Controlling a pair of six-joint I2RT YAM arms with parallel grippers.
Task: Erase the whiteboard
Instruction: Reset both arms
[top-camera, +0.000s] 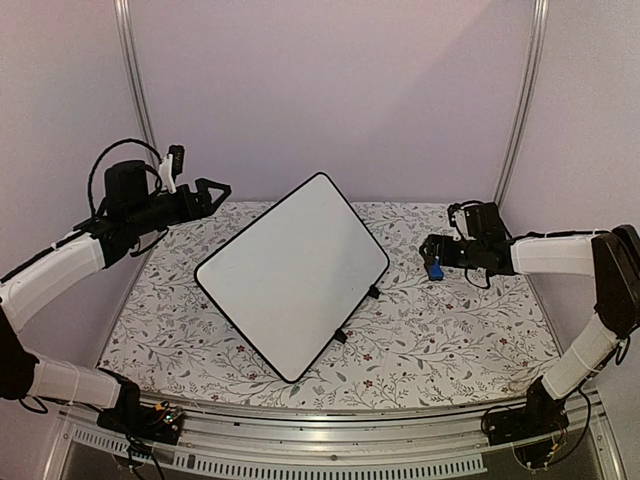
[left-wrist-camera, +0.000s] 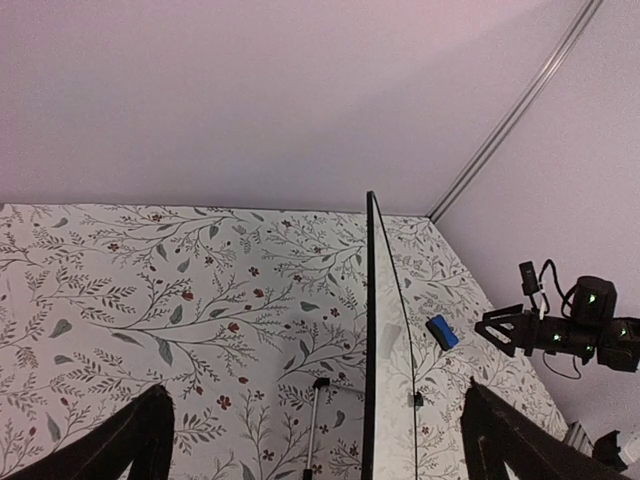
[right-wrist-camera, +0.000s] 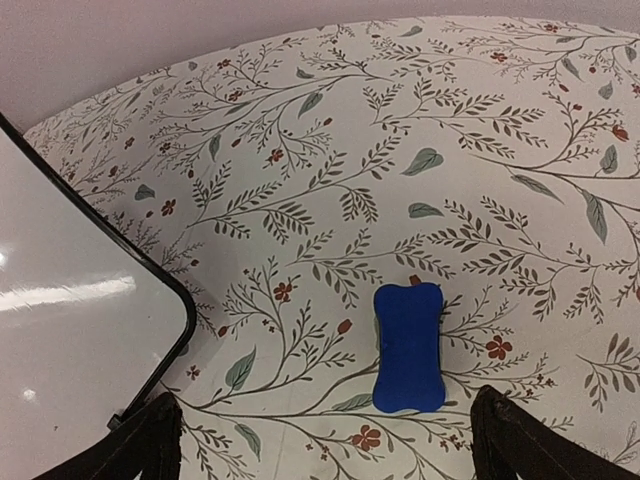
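Pale lilac walls (top-camera: 330, 90) close off a table (top-camera: 450, 340) covered in a leaf-and-flower print. The whiteboard (top-camera: 295, 275) sits at the middle of that table, turned so its corners point toward the walls. It is propped on its small black clip feet (top-camera: 373, 292) rather than lying flat: the left wrist view catches it almost edge-on, as a thin dark line rising from the cloth. That lean probably serves to offer the writing face to the right arm, on whose side the blue eraser (right-wrist-camera: 409, 347) lies on the cloth, near the board but apart from it. The right gripper (top-camera: 430, 252) hovers over the eraser with its fingers spread wide and touching nothing, a pose that fits either reaching for the block or having let it go. The left gripper (top-camera: 218, 190) is held high near the back left, clear of the board, fingers likewise apart and empty, likely so that it does not block the board. As for the board itself, it is a glossy white rectangle with a thin black rim and rounded corners. It carries soft reflections, and no writing shows in any view, so its face looks clean.
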